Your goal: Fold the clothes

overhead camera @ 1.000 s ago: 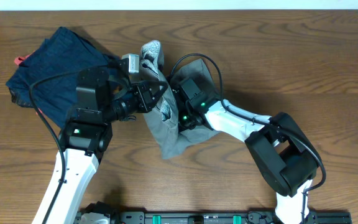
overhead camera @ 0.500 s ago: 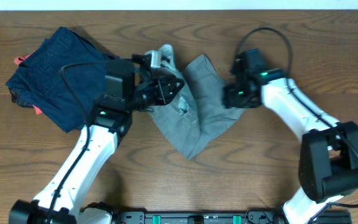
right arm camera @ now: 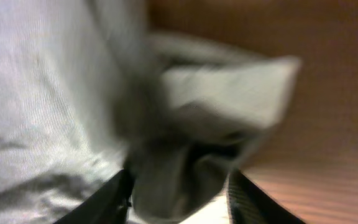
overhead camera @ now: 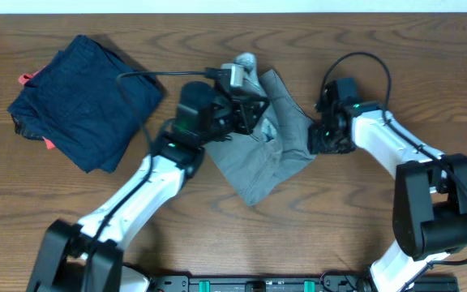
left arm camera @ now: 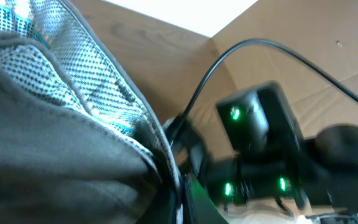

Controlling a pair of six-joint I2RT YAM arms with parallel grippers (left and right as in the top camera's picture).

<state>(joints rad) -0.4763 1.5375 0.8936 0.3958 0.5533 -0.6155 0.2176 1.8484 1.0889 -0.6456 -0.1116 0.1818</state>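
The grey-khaki shorts (overhead camera: 258, 166) lie crumpled in the middle of the table, with the pale patterned lining turned up at their far end. My left gripper (overhead camera: 258, 113) is shut on that far end; the left wrist view shows the mesh lining and grey cloth (left arm camera: 55, 155) pinched between its fingers (left arm camera: 178, 199). My right gripper (overhead camera: 316, 142) is at the shorts' right edge. In the right wrist view a thick fold of the grey cloth (right arm camera: 42, 93) fills the gap between its fingers (right arm camera: 179, 193).
A dark navy folded garment (overhead camera: 83, 93) with red-orange bits at its left edge lies at the far left. The brown wooden table (overhead camera: 428, 57) runs under everything. The right arm's black cable loops above the shorts' right side.
The right gripper has moved from the shorts' middle out to the right, drawing the cloth wider. The left gripper has moved right with the lined end.
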